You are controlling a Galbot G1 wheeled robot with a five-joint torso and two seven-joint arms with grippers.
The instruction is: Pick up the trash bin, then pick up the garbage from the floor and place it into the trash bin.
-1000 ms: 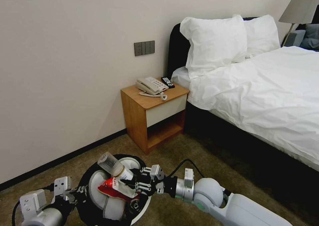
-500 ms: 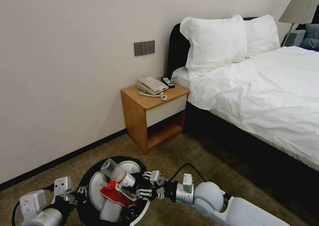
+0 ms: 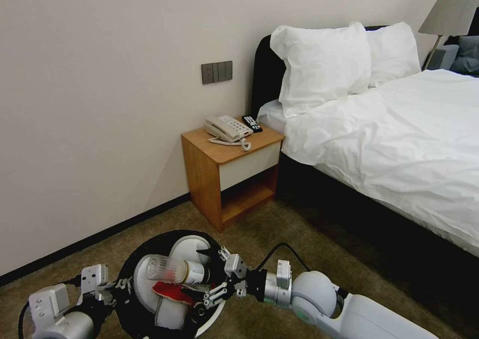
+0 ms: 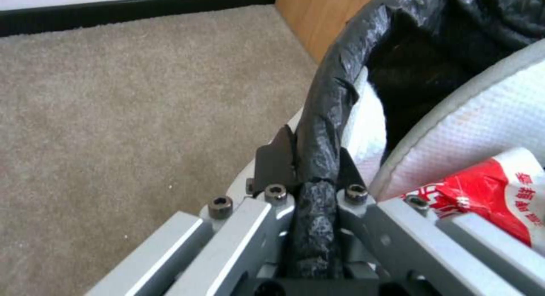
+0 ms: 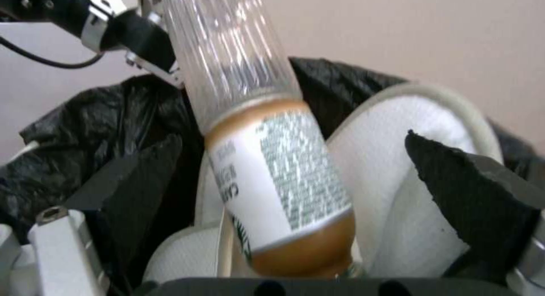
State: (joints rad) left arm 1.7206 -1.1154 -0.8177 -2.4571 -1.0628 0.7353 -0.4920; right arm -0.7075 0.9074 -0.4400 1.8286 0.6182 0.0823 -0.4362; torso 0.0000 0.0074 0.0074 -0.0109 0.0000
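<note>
I'm looking into a hotel bedroom: beige wall, a bed (image 3: 399, 129) across the right of the frame, a wooden nightstand (image 3: 227, 174) at centre, olive carpet (image 3: 309, 239) below. At the lower left of the head view my left gripper (image 3: 121, 287) is clamped on the black-bagged rim of the trash bin (image 3: 130, 259), holding it up off the floor; the left wrist view shows the bag pinched tight between its jaws. My right gripper (image 3: 215, 275) sits at the bin's mouth with its jaws spread wide, and the clear bottle (image 3: 174, 270) lies loose between them across the heap. White slippers (image 3: 192, 249) and a red packet (image 3: 172, 291) are already inside. I judge this bottle as good as delivered; no litter shows on the visible carpet.
</note>
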